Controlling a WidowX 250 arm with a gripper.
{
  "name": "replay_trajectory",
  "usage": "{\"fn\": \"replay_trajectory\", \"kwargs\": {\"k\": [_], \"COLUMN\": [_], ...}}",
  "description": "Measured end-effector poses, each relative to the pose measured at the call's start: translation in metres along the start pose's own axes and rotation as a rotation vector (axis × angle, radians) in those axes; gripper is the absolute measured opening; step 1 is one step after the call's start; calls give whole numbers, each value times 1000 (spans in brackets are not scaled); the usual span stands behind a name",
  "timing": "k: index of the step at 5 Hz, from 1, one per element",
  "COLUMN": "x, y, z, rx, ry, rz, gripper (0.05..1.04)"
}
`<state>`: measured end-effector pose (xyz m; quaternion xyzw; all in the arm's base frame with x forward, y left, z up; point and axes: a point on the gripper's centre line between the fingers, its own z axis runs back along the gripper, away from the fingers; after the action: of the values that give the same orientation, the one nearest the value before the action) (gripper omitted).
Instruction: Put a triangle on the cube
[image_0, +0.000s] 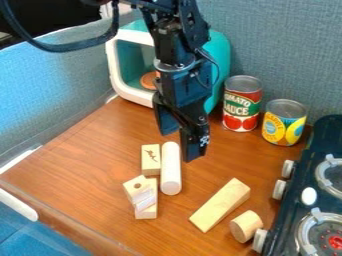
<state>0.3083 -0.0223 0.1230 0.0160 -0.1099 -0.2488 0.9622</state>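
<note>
In the camera view, the fingers (194, 142) hang over the bench (87, 165), just beside the upper end of the long cylinder (171, 172). They stand some way apart, with nothing held between them. The likeliest triangle is the pale wedge (220, 206), lying on its side on the bench, well apart from the left-hand cluster and near the short cylinder (246, 226). The likeliest cube is the marked block (151, 161), close beside the long cylinder; no block is plainly cubic, and I cannot tell for certain which is meant.

The first risk is the long cylinder: if the fingers come down where they are, they could strike it and set it rolling into the marked block. At the wedge, its sloping faces may let it squirt or twist out of a grasp taken near the thin end, and a wide approach could knock the short cylinder against the stove (288, 215). Setting down looks touchy too. The wedge is longer than the marked block, so an off-centre release would likely tip it off, while fingers opening wide could catch the long cylinder or disturb the holed piece (138, 183) nearby
</note>
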Motion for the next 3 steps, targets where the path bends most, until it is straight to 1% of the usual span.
{"fn": "replay_trajectory", "kwargs": {"k": [1,2,3], "x": [-2,16,42], "y": [-1,2,15], "z": [-9,-23,-44], "rx": [-11,6,-76], "ry": [29,77,121], "rz": [-1,-67,-174], "gripper": [1001,1001,1001]}}
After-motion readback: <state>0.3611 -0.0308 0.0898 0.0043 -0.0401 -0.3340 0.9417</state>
